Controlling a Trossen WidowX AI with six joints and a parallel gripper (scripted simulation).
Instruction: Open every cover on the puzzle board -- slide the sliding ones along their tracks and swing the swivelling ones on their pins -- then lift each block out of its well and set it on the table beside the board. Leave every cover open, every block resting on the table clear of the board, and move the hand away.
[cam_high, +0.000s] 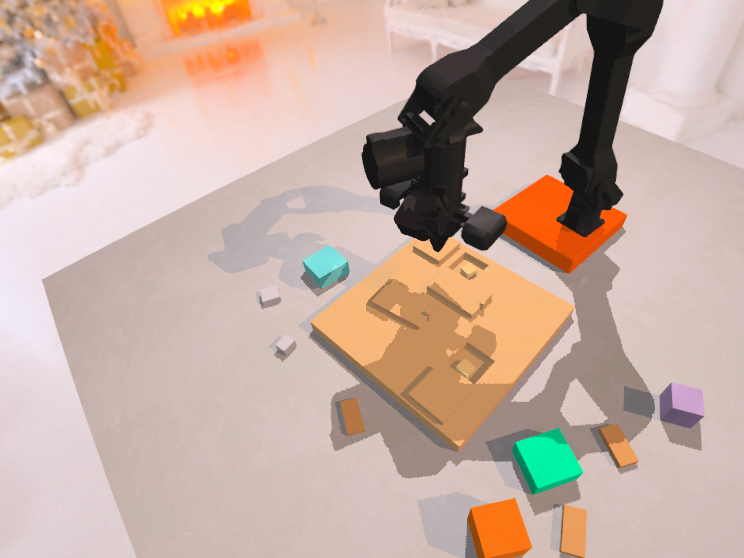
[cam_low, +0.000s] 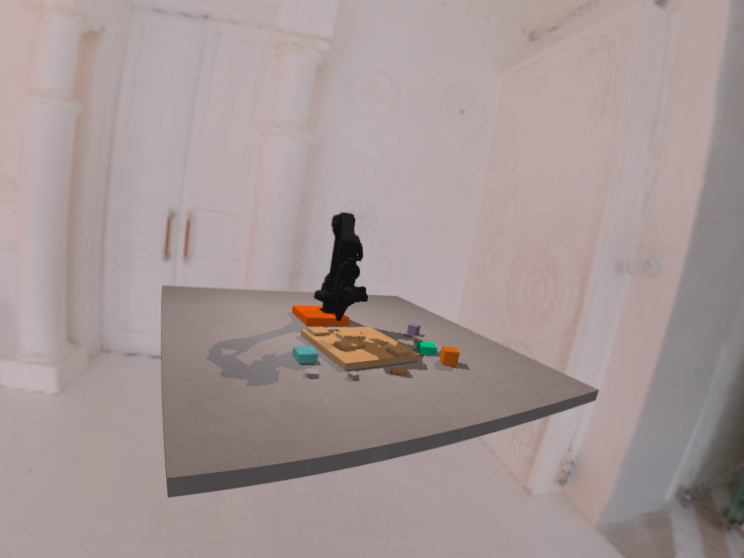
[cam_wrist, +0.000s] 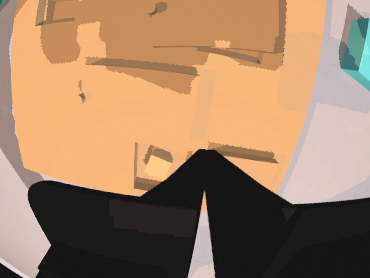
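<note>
Overhead, the arm bends down — claw (cam_high: 439, 240) pinched closed, empty, tip at the board (cam_high: 528, 312) corner.

The top view looks down at a slant from high and fairly near, facing the pincer (cam_high: 440, 240) and the arm behind it; the surface (cam_high: 180, 360) fills most of its frame. The exterior view stands far back and low, near the level of the surface (cam_low: 240, 408), facing a wall and doors beyond the pincer (cam_low: 339, 315), which looks small. The wrist view sits just behind the pincer (cam_wrist: 205, 156), looking past its tips, very close. All three share the board (cam_high: 528, 312) (cam_low: 360, 360) (cam_wrist: 133, 121) below the pincer.
</note>
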